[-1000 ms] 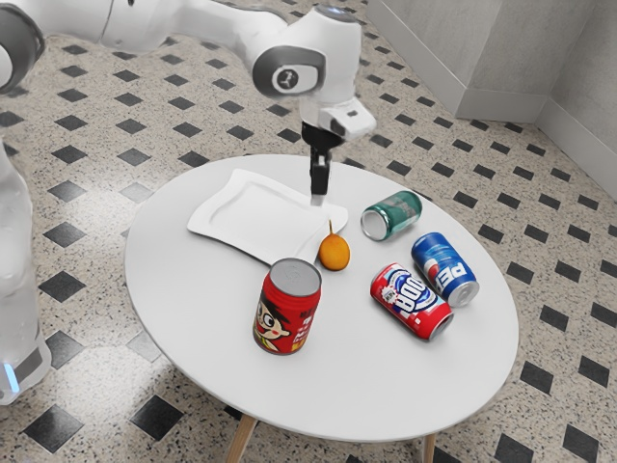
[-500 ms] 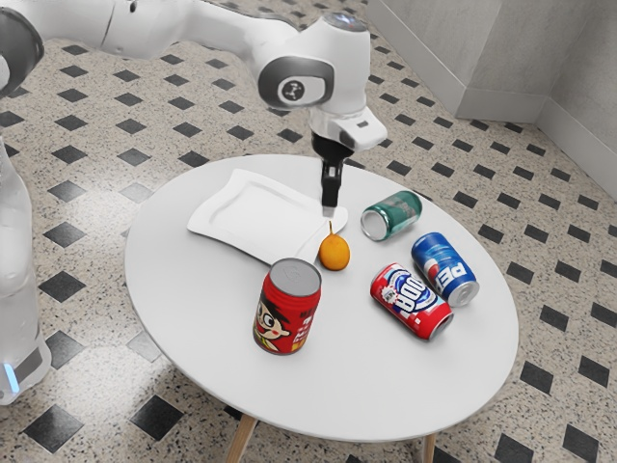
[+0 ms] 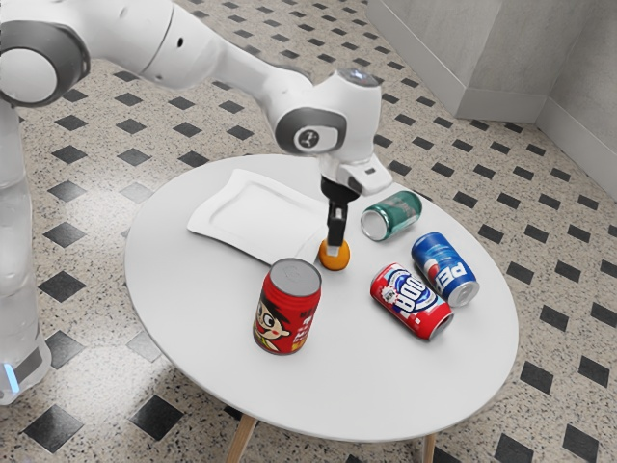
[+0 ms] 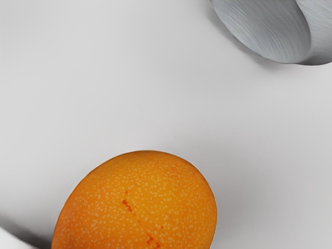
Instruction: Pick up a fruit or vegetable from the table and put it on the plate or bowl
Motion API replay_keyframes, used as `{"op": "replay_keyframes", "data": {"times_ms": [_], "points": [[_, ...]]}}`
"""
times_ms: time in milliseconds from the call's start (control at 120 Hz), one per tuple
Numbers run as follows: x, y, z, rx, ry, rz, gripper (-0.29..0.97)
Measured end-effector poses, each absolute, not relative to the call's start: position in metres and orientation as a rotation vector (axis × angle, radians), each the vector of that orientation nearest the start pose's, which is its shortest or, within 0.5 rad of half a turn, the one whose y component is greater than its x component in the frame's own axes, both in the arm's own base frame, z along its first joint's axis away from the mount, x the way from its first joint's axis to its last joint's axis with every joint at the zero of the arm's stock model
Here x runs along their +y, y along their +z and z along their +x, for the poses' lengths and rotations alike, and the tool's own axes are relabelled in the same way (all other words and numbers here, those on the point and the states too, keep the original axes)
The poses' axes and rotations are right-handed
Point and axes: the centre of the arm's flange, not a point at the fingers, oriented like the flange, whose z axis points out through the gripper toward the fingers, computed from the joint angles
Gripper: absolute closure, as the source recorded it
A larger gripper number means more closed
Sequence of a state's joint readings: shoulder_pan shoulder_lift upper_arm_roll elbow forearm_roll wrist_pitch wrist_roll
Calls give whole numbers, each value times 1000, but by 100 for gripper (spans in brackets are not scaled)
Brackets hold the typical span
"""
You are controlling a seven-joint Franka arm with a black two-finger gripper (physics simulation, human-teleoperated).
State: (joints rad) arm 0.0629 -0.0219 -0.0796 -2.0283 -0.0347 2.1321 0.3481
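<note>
Down at the orange fruit [image 3: 335,258] just right of the white plate [image 3: 246,217], gripper [image 3: 335,245] at its top, open or clamped impossible to tell; fruit not yet lifted, nothing on the plate.

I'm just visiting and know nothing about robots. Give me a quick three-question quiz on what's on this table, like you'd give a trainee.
1. Multiple choice: how many cans stand upright on the table? A) one B) three C) four
2. True or false: the orange fruit lies on the white plate.
3. Fill in: the gripper is right at the ____.

Key: 1. A, only the red can; the other three lie on their sides. 2. False: it sits on the table by the plate's corner. 3. Orange fruit.
</note>
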Motion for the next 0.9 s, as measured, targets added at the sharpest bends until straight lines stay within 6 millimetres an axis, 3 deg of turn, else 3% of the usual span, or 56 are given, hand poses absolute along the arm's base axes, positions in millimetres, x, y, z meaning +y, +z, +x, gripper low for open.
{"op": "replay_keyframes", "data": {"times_ms": [642, 833, 900], "points": [[13, 441, 572, 493, -194, -3106, 0], [3, 415, 579, 515, -161, -3118, 0], [0, 417, 580, 516, -183, -3117, 12]]}}
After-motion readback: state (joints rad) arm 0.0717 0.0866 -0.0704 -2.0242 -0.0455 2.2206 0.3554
